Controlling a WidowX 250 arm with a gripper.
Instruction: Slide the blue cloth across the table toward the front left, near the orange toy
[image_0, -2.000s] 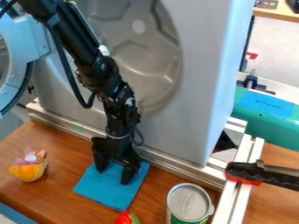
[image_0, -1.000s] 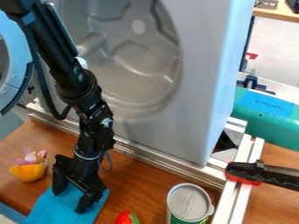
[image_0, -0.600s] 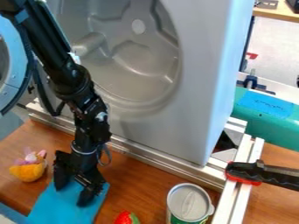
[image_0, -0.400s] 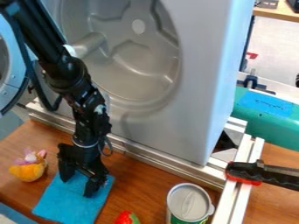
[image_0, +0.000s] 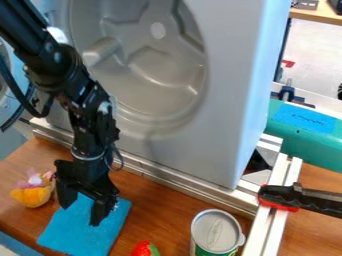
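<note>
One blue cloth (image_0: 79, 239), one small orange-and-pink toy (image_0: 32, 194), one can (image_0: 217, 232) and one red strawberry-like piece (image_0: 141, 249) can be counted on the wooden tabletop (image_0: 163, 212). One large grey housing (image_0: 227, 105) and one black-and-red clamp handle (image_0: 300, 199) are also seen. The cloth is placed in the lower left of the frame, with the toy above and to the left of it, the red piece at the bottom edge and the can to the right of that.

The black gripper (image_0: 81, 215) is seen in the lower left, hung from the arm that is brought in from the upper left. It is held open: its two fingers are clearly parted, and both are pointed down over the upper part of the cloth. Nothing is seen pinched between them; whether the cloth is touched by the tips cannot be told.

The cloth is flat, soft-looking and roughly four-sided. The toy is rounded, with an orange body and a pink top. The can is cylindrical, with a metallic lid and a green label. The red piece is tipped with green and is cut off by the frame. The housing is smooth, with a round moulded hollow, and is bordered below by a straight metal rail (image_0: 157, 174). Brown grain is shown by the tabletop.
</note>
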